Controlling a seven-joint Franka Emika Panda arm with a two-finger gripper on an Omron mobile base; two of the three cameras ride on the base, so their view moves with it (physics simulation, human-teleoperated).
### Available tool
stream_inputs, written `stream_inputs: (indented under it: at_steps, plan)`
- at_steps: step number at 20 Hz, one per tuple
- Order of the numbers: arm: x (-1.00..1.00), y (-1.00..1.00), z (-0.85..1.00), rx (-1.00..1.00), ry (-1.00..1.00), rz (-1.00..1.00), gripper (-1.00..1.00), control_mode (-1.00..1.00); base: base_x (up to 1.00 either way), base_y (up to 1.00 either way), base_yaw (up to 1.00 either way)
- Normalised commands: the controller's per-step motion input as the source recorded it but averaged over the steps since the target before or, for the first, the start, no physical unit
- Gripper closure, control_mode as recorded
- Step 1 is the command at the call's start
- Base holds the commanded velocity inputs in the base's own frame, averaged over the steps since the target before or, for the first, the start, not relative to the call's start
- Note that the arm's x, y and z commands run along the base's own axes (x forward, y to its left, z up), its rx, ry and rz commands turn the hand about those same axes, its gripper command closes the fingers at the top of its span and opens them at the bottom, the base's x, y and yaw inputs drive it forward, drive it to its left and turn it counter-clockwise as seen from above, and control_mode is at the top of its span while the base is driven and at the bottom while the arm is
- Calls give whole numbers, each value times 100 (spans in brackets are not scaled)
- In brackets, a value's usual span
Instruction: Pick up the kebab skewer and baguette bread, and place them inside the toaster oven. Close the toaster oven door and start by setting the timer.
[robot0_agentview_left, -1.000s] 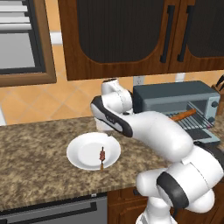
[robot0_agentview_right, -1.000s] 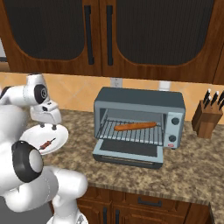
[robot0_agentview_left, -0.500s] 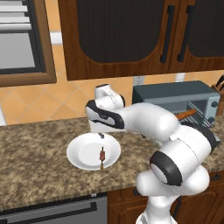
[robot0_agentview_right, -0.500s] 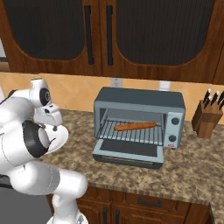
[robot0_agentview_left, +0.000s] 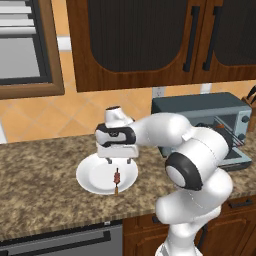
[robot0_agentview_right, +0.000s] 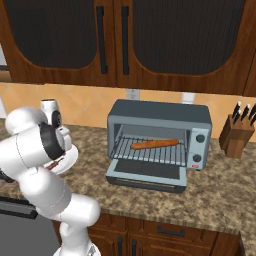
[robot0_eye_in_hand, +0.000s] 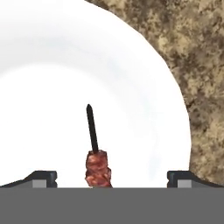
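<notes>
kebab skewer (robot0_eye_in_hand: 97, 157) cut off below, plate (robot0_agentview_right: 70, 159) partly hidden

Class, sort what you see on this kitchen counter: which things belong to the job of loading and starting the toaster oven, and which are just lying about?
Belongs to the job:
- kebab skewer on the white plate
- baguette bread on the oven rack
- toaster oven
- toaster oven door, folded open
- gripper, open over the skewer

Just lying about:
- white plate
- knife block
</notes>
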Motion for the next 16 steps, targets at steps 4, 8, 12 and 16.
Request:
stream_inputs:
  at_steps: [4,8,12,16]
  plan:
    - [0,27,-44,0,-2,0,-100,-100,0,0,0]
    - [0,8,-24,0,0,1,-100,-100,0,0,0]
    - [-12,0,-19,0,0,1,-100,-100,0,0,0]
    - [-36,4,-21,0,0,0,-100,-100,0,0,0]
